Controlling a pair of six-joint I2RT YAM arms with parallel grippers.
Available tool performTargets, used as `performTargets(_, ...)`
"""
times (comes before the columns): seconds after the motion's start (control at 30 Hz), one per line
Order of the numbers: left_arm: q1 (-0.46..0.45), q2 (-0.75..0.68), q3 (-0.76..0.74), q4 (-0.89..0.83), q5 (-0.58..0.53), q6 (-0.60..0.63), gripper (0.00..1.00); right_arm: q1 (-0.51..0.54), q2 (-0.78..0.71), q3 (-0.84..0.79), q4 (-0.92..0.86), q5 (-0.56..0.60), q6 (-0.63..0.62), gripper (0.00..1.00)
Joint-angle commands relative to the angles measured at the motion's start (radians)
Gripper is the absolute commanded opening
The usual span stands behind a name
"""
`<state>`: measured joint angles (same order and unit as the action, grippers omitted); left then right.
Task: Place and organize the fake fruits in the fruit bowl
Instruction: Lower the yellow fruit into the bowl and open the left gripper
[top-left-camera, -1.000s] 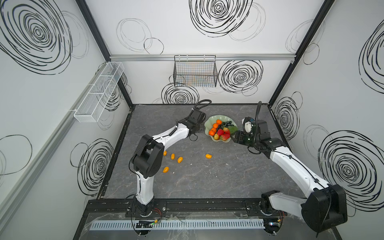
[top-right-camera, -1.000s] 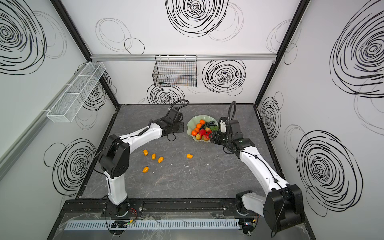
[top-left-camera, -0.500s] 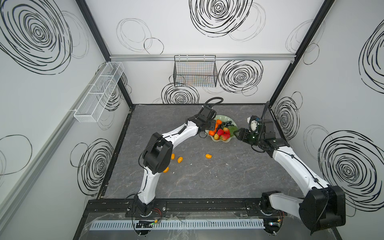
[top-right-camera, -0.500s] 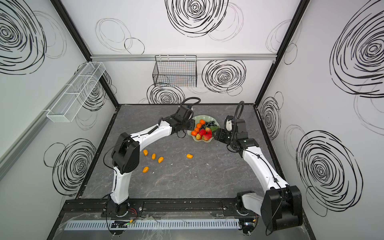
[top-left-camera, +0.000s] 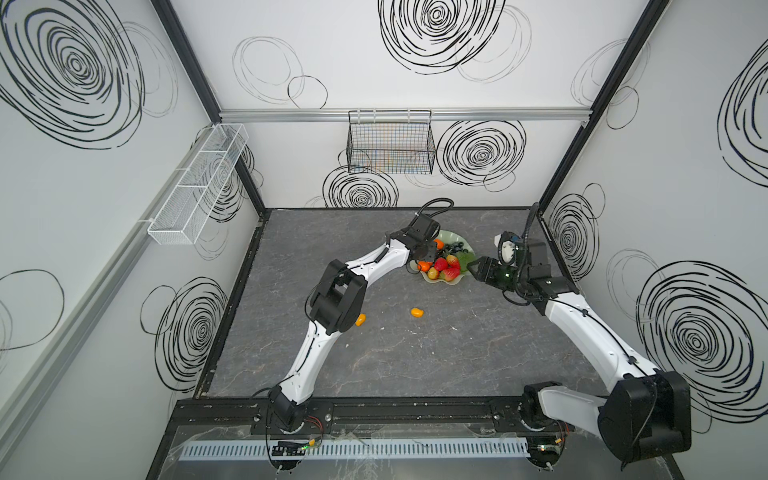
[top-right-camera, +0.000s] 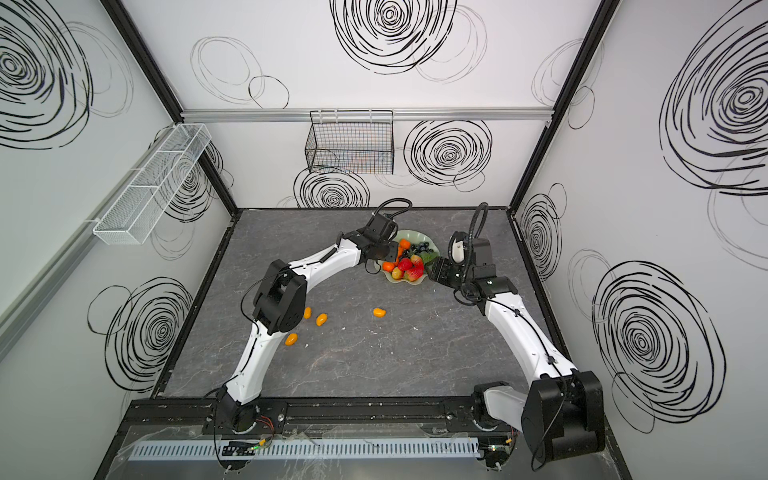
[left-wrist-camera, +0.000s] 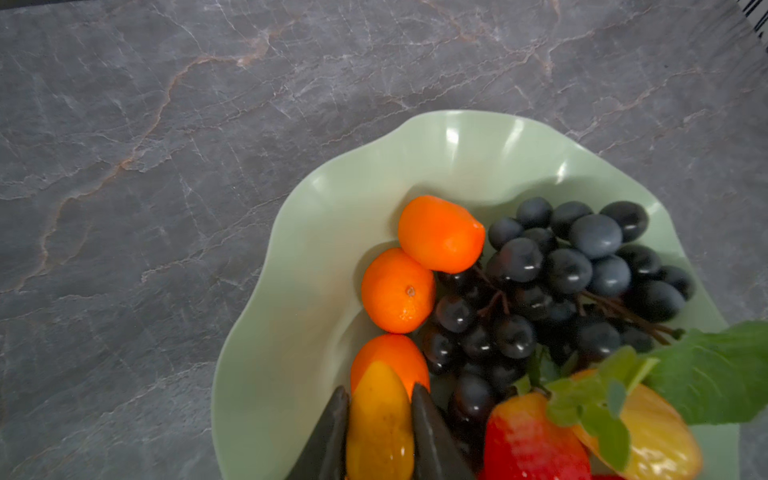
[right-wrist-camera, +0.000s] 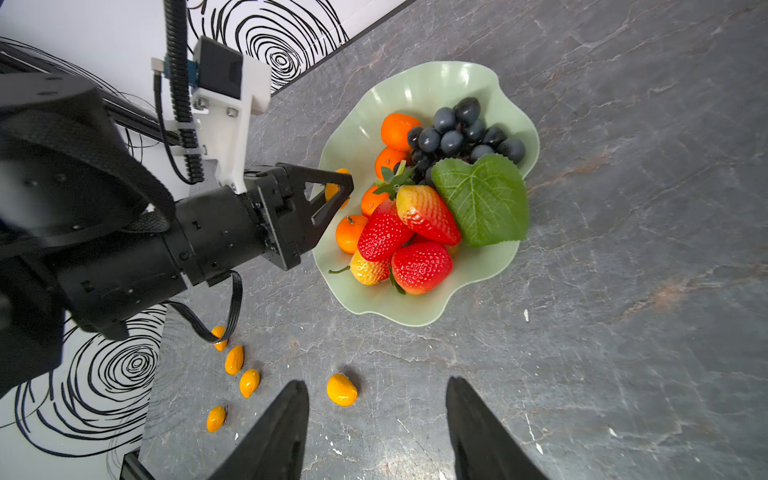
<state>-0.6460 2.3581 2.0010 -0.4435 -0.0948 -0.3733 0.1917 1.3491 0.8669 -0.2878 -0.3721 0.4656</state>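
Observation:
The pale green fruit bowl (top-left-camera: 443, 282) (top-right-camera: 409, 279) stands at the back of the table. It holds tangerines (left-wrist-camera: 397, 291), a dark grape bunch (left-wrist-camera: 561, 266) with a green leaf (right-wrist-camera: 478, 199), and strawberries (right-wrist-camera: 419, 266). My left gripper (left-wrist-camera: 380, 388) (top-left-camera: 428, 252) hangs over the bowl's left side, just above a tangerine. It is shut on a yellow-orange kumquat (left-wrist-camera: 380, 419). My right gripper (right-wrist-camera: 377, 381) (top-left-camera: 473, 266) stands open and empty just right of the bowl, above the table. Several kumquats lie loose on the table, one (right-wrist-camera: 341, 389) (top-right-camera: 379, 312) nearest the bowl.
The other loose kumquats (top-right-camera: 321, 319) (top-right-camera: 291, 339) lie beside the left arm's elbow (top-right-camera: 278, 301). A black wire basket (top-left-camera: 390, 143) hangs on the back wall and a white mesh basket (top-left-camera: 197, 187) on the left wall. The right wall is close behind the right wrist.
The left gripper has carried the kumquat rightward from beside the bowl to over its left side. The right arm has drawn back a little toward the right wall, still open.

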Motion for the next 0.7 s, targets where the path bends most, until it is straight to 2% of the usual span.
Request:
performTargets(0.0,0.011,0.026,0.039,-0.027,-0.02,0.014,0.32,-0.007,0.006,-0.016,0.012,0.004,-0.013,0.58)
performTargets(0.23,0.006,-0.004,0.041,-0.032,-0.013,0.004,0.41,-0.006,0.002,-0.045,0.03,0.028,0.028,0.58)
performTargets(0.4,0.004,-0.064,0.023,-0.039,-0.013,-0.003,0.4,-0.007,0.013,-0.055,0.038,0.044,0.065,0.58)
performTargets(0.67,-0.023,-0.368,-0.293,0.162,0.01,-0.044,0.48,-0.024,0.09,-0.081,0.124,-0.016,0.154,0.6)
